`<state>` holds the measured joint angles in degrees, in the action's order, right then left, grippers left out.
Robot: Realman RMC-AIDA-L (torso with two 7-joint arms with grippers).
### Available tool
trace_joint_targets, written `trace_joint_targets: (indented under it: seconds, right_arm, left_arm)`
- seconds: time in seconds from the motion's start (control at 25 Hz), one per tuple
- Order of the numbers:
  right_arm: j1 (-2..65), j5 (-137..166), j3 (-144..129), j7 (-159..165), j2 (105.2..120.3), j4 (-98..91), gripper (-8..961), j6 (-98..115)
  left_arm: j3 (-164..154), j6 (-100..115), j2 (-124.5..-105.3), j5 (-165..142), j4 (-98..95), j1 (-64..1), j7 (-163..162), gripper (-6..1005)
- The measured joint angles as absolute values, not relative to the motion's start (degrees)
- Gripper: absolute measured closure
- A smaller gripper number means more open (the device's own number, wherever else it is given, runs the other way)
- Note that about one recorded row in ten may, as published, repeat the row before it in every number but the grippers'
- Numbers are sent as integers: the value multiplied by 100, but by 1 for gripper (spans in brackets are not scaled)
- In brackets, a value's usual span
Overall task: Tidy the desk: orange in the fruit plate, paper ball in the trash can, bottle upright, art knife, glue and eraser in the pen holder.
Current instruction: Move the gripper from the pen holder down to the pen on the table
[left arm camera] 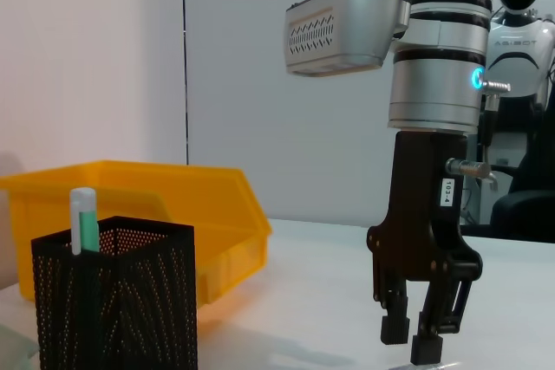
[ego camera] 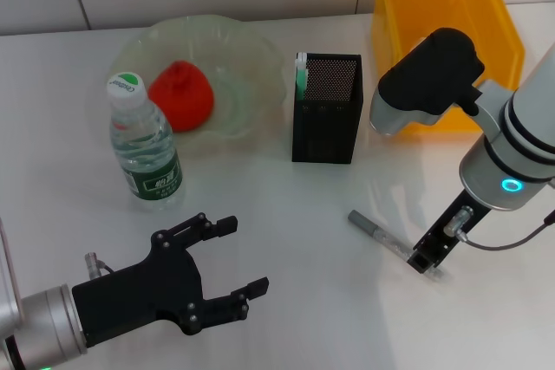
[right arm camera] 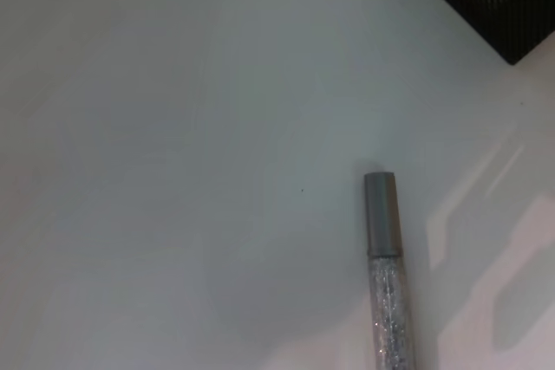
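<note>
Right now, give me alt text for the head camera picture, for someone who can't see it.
The right gripper reaches down at one end of a grey art knife lying on the white desk, in front of a black mesh pen holder. The left gripper hovers open near an upright water bottle.

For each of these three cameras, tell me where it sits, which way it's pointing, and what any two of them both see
Head view: on the robot's head, looking down at the white desk; shows the left gripper, open, and the right gripper over the art knife.
Left wrist view: low, facing across the desk at the pen holder, yellow bin and right gripper; none of its own fingers show.
Right wrist view: looks down at the art knife; no robot parts.
Shared: all three show the pen holder.
</note>
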<state>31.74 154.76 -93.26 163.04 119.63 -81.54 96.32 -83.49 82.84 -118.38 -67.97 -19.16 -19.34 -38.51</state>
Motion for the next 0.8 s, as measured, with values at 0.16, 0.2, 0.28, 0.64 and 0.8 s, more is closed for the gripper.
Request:
trace_joint_targets:
  seconds: [0.16, 0.2, 0.28, 0.64, 0.8]
  right_arm:
    - [3179, 15476, -9441, 16304, 11961, -8089, 574, 9567]
    - [3186, 15476, -9485, 16304, 11961, -8053, 576, 9526]
    - [3191, 15476, -9495, 16304, 11962, -8036, 579, 9512]
    - [3233, 15478, -9507, 16304, 11961, -7815, 589, 9384]
    - [3243, 15478, -9514, 16303, 11961, -7809, 592, 9368]
  left_arm:
    - [-8349, 8284, -11839, -6801, -1916, -1934, -3851, 164]
    - [-8349, 8284, -11839, -6802, -1916, -1934, -3850, 164]
    - [-8349, 8284, -11838, -6804, -1916, -1934, -3849, 164]
    - [-8349, 8288, -11839, -6805, -1901, -1934, -3849, 163]
    - [-8349, 8288, -11839, -6802, -1898, -1938, -3849, 163]
